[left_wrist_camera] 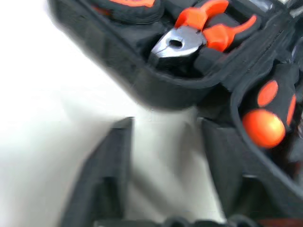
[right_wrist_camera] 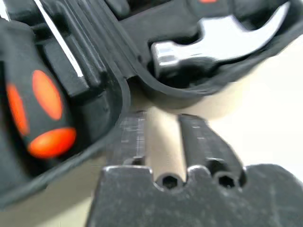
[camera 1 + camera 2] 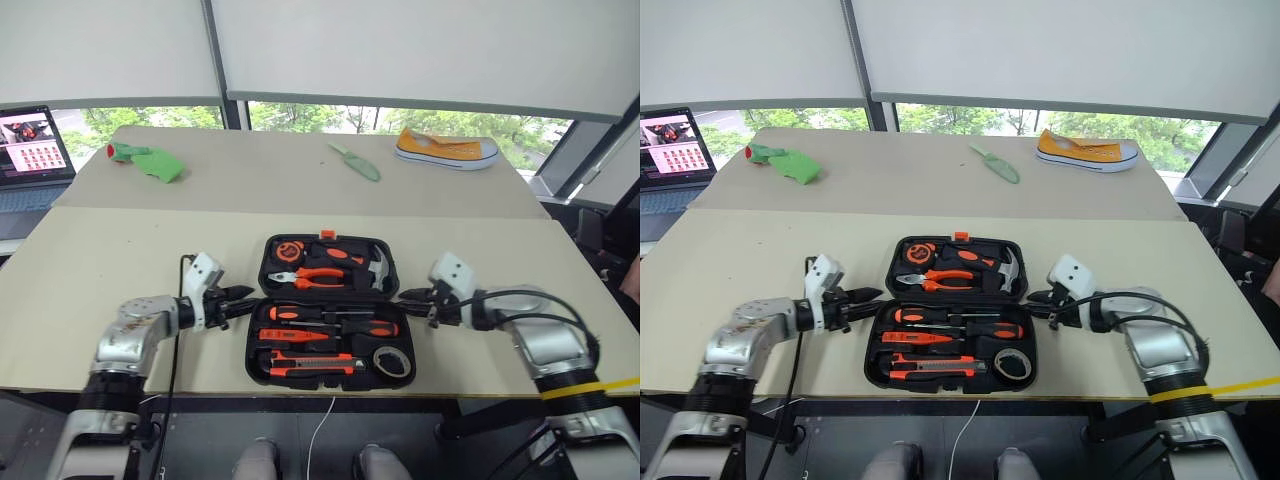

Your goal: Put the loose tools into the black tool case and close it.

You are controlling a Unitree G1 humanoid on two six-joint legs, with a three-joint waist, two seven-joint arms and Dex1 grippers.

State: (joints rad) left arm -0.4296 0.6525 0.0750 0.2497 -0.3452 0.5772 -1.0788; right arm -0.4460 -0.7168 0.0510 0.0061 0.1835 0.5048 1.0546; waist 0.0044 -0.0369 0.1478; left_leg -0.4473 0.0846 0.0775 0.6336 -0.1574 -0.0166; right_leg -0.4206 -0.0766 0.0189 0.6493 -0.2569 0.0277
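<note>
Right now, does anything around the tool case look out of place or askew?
Nothing looks damaged or spilled. The black tool case lies open and square on the table, tools seated in their slots. The left hand and right hand flank its hinge, both open and empty. The lid is not closed yet.

blk tool case (image 3: 262,352) w/ orange-blk tools, yellow sneaker (image 3: 446,150), green trowel (image 3: 355,161), beige table (image 3: 110,270).

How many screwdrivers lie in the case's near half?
3: two long ones side by side across its far part, and a small tester just nearer, above the knife. None looks hidden.
</note>
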